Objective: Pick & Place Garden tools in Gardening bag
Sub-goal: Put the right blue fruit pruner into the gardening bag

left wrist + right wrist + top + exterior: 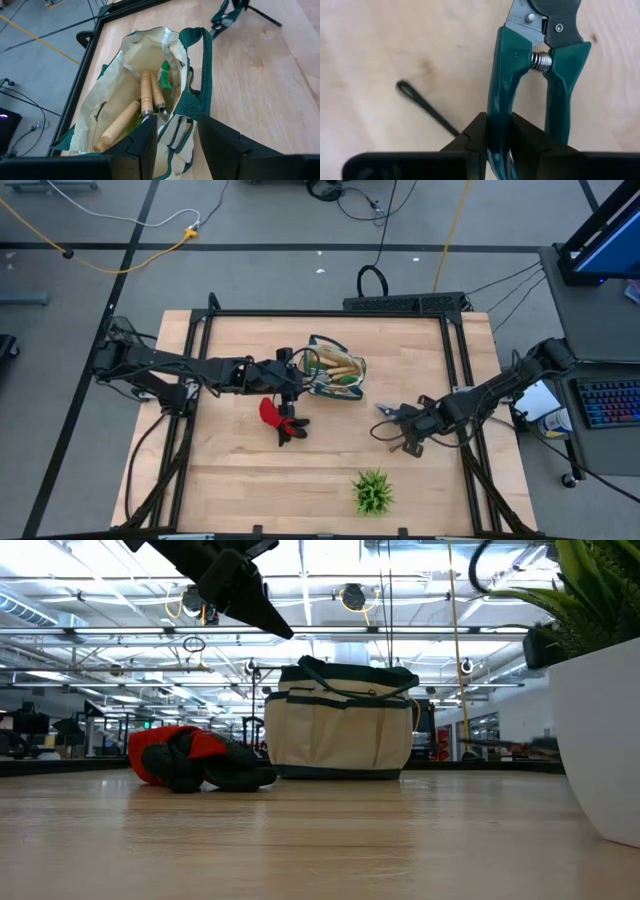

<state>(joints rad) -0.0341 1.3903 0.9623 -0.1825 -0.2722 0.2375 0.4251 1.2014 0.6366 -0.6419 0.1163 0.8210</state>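
Note:
The gardening bag (335, 370) stands upright on the table's middle, mouth open. Wooden-handled tools (145, 92) lie inside it. My left gripper (293, 370) hangs open just above the bag's left end and touches nothing; the low view shows its fingers (275, 620) clear of the bag's top (345, 670). A red-and-black glove (278, 418) lies on the table near the bag. Right of the bag, my right gripper (395, 418) is shut on green-handled pruning shears (384, 410). My right gripper pinches one green handle of the shears (499, 102) between its two fingers, toward that handle's free end. The other handle (565, 95) passes outside the fingers. The fingers come steeply from above, and the blades point away from them. Whether the shears are clear of the table I cannot tell.
A green spiky plant in a white pot (373, 492) stands near the table's front edge, right of centre. A thin black looped strip (422, 107) lies on the wood beside the shears. Bare wood lies left of and in front of the glove.

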